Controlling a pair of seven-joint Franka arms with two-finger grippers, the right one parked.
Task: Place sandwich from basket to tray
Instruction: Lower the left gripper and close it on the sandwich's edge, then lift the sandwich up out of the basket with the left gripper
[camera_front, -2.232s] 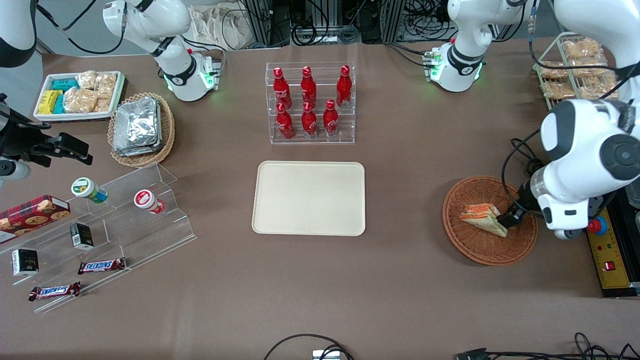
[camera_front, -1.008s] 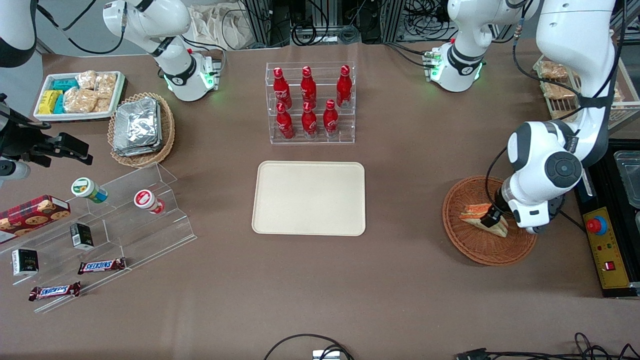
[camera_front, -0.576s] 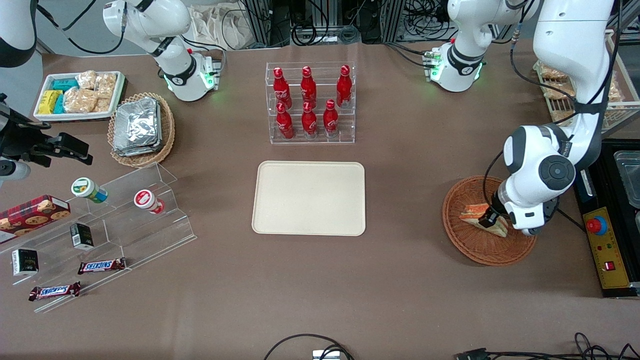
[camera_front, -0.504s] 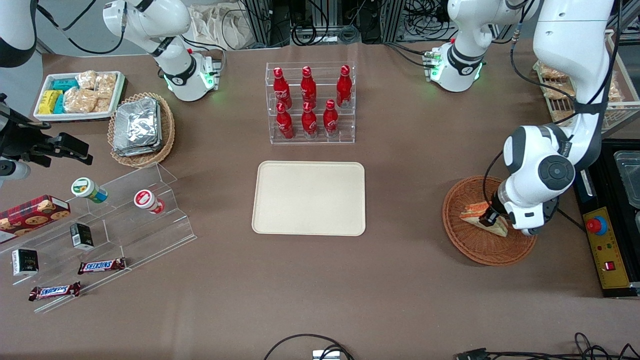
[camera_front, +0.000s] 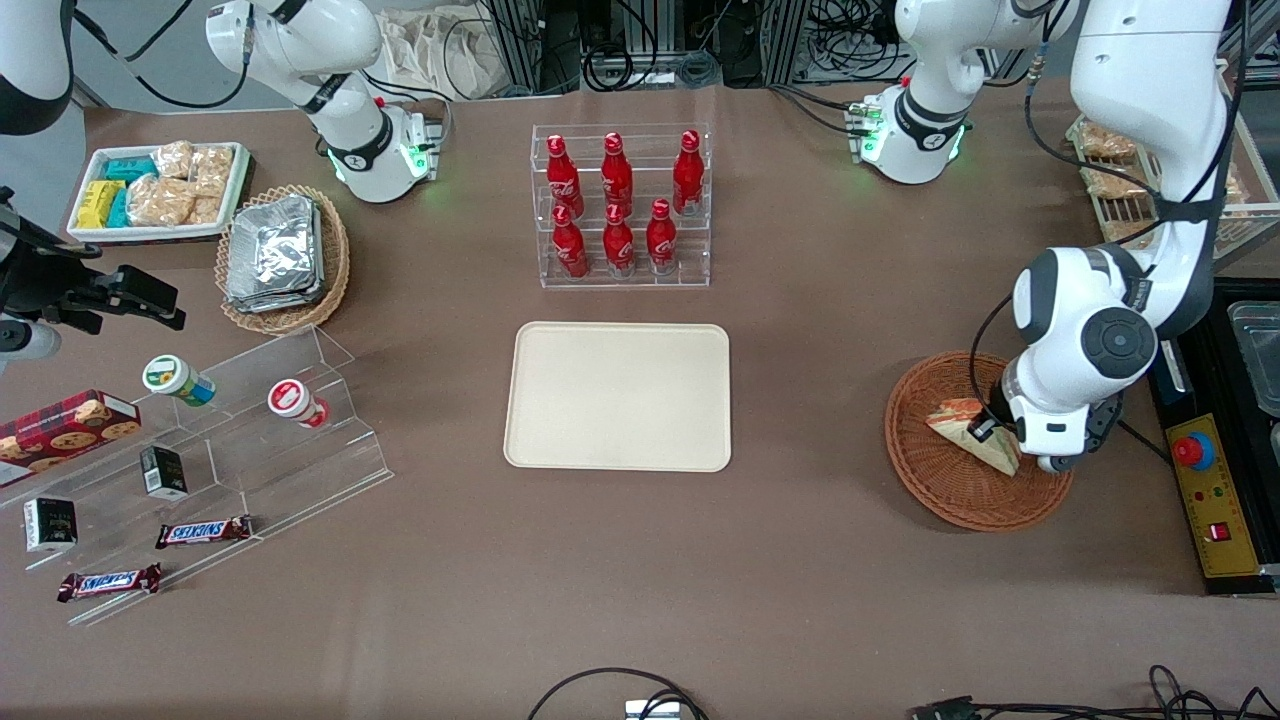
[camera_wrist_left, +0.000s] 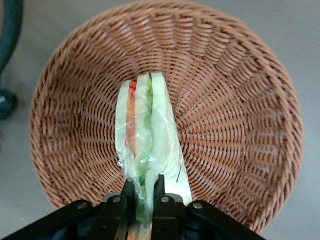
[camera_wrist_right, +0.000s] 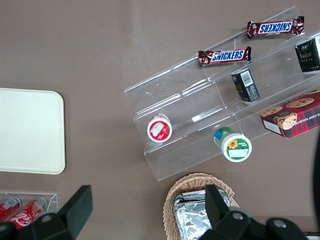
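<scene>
The clear-wrapped wedge sandwich (camera_front: 962, 426) (camera_wrist_left: 145, 132) with orange and green filling is inside the orange-brown wicker basket (camera_front: 930, 480) (camera_wrist_left: 235, 100), at the working arm's end of the table. My left gripper (camera_front: 985, 432) (camera_wrist_left: 144, 192) is down in the basket, shut on the sandwich's end, one finger on each side of it. The sandwich looks tilted up on edge. The cream-beige tray (camera_front: 618, 395) (camera_wrist_right: 30, 131) lies bare at the table's middle, well apart from the basket toward the parked arm.
A clear rack of red bottles (camera_front: 620, 205) stands farther from the camera than the tray. A tan basket of foil packs (camera_front: 280, 255), a white snack tray (camera_front: 155, 190) and clear stepped shelves (camera_front: 210, 440) lie toward the parked arm's end. A wire rack (camera_front: 1150, 150) is by the working arm.
The left arm lowered into the basket and its gripper closed on the sandwich. In the last half second the sandwich tipped up and shifted slightly with the gripper.
</scene>
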